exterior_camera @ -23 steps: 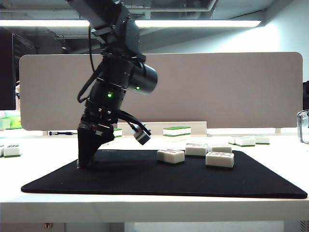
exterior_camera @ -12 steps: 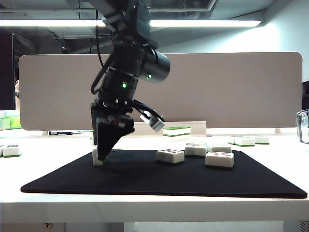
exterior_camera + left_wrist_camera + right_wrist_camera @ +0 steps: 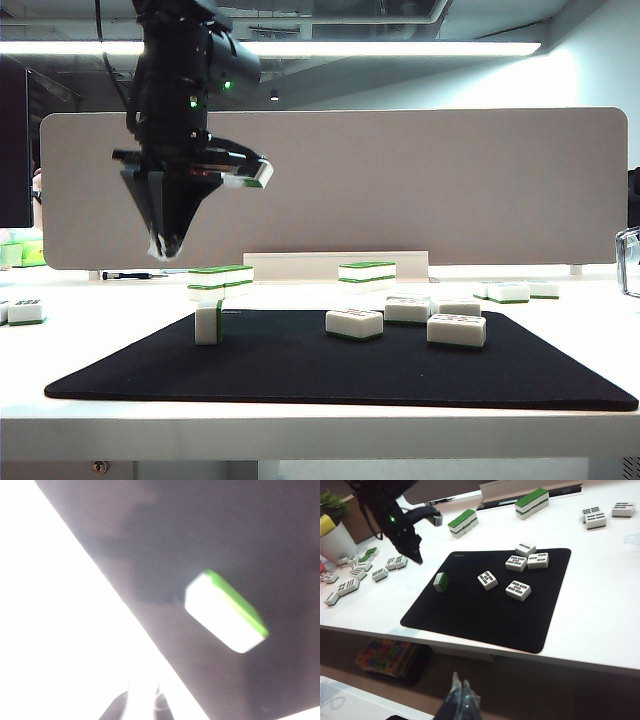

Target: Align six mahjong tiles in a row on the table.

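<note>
Already the left gripper [image 3: 166, 246], jaws nearly shut and empty, hangs above the green-backed white tile [image 3: 208, 323] standing on edge on the black rectangular mat [image 3: 300, 375]; a clumsy descent could topple it, while the right gripper [image 3: 460, 692], jaws together, waits well away from the mat

Partition: a grey panel with rounded corners [image 3: 450, 185] stands upright along the far edge of the desk and spans most of the exterior view.
Ceiling: dark, with exposed pipes [image 3: 400, 12] and a long bright strip light [image 3: 410, 48] above the panel.
Wall: pale and plain at the upper right [image 3: 600, 75].
Plant: a green plant in a white pot [image 3: 335, 535] stands at one corner, seen from the right wrist view.
Under the desk: a dark floor and a colourful patterned box [image 3: 385, 656].
Light: even, cool, from overhead.
</note>
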`<state>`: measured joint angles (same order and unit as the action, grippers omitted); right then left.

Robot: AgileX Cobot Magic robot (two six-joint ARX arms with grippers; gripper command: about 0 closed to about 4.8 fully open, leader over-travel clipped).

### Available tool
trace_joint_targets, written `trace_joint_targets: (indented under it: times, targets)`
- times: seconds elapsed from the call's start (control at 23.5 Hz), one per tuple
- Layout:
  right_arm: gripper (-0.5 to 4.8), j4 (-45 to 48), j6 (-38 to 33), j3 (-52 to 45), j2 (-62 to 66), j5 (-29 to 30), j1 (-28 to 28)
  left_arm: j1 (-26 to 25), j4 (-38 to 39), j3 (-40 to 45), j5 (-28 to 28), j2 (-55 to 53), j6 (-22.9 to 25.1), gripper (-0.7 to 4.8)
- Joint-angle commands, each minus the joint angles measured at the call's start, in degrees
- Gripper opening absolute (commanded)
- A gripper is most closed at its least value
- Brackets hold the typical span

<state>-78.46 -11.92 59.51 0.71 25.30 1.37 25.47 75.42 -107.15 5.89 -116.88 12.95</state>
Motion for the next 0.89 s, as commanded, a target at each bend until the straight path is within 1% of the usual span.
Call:
trace_joint_targets:
  times: [0.04,0.09,0.13,0.26,0.3,0.6,0.89]
  targets:
    - [-0.01,0.7,0.17,0.15,-0.68,-0.81,0.0,-0.57,-0.87,3.37,-2.56,-0.07,-0.55,0.21]
    - [-0.01,0.7,0.17,0.15,-0.68,-1.7,-0.04,-0.57,-1.84,4.04,-3.37,-0.63,-0.57,0.21]
    - [-0.01,0.7,0.17,0.15,-0.68,-1.86,-0.02,-0.52,-2.27,4.04,-3.85,-1.09,-0.68,0.21]
    - [-0.01,0.7,0.17,0.15,-0.68,-1.86,-0.02,-0.07,-4.55,4.04,-7.69,-2.38,-1.44,0.2]
    - [-0.01,0.7,0.17,0.15,-0.68,-1.86,-0.02,0.04,-4.94,4.07,-8.04,-2.8,-1.42,0.2]
    - [-0.01,0.7,0.17,0.13,-0.68,-2.64,-0.02,1.44,-6.88,4.04,-8.74,-3.52,-1.4,0.2]
    - [-0.01,0.63,0.17,-0.98,-0.68,-2.67,-0.02,5.03,-7.69,3.34,-8.94,-3.48,-1.16,0.21]
